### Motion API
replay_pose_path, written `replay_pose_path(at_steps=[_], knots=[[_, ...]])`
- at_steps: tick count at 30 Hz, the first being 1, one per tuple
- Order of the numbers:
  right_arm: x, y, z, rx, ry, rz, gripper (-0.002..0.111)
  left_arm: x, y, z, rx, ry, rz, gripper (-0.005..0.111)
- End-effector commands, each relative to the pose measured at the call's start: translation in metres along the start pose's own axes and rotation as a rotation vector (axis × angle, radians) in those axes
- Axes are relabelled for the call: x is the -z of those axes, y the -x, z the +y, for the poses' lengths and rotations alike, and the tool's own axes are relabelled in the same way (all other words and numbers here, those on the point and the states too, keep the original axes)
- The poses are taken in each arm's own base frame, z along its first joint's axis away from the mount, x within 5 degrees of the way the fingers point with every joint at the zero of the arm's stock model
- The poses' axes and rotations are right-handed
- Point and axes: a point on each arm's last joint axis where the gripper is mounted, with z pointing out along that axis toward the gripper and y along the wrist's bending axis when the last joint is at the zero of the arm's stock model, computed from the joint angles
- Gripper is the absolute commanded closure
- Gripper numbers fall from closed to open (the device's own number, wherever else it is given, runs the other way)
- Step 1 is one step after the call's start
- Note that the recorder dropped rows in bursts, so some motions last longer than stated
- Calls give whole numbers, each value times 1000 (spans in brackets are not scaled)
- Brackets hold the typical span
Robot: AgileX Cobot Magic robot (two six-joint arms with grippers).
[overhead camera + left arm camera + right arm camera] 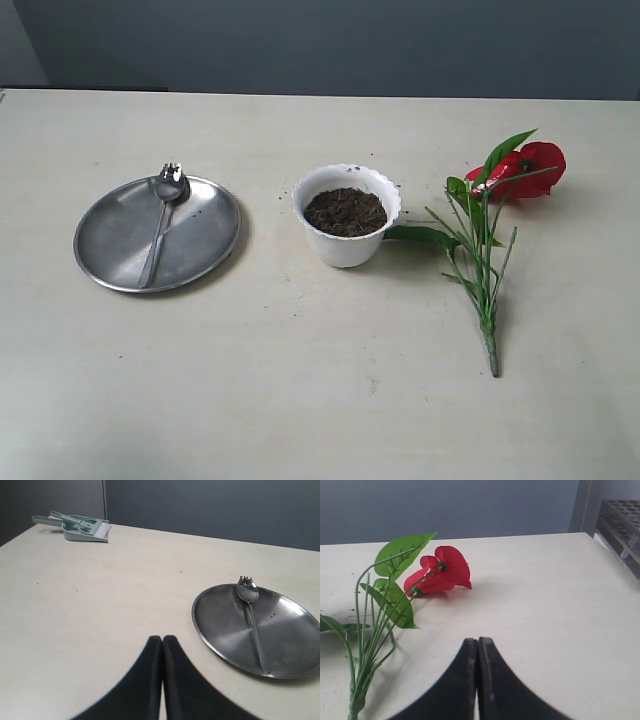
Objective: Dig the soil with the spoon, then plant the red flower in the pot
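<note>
Steel spoon [160, 225] lies on plate [110, 235], bowl far, handle near (both jaws closed).

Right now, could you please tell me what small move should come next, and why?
Probably open the left gripper and ease it toward the spoon, aiming for its handle. That gripper is shut and empty, the spoon lies untouched on the steel plate on its side, and the soil in the pot looks undisturbed, so digging comes first.
</note>
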Motion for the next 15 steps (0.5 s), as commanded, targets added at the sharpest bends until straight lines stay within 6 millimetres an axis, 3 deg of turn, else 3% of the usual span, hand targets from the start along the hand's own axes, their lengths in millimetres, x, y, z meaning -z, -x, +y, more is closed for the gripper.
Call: replay_pose_path(at_steps=[1, 15], knots=[[0, 0, 0, 1, -5, -8, 109, -1, -13, 0, 20, -11, -10, 106], [0, 0, 0, 1, -5, -8, 109, -1, -12, 3, -56, 13, -23, 106]])
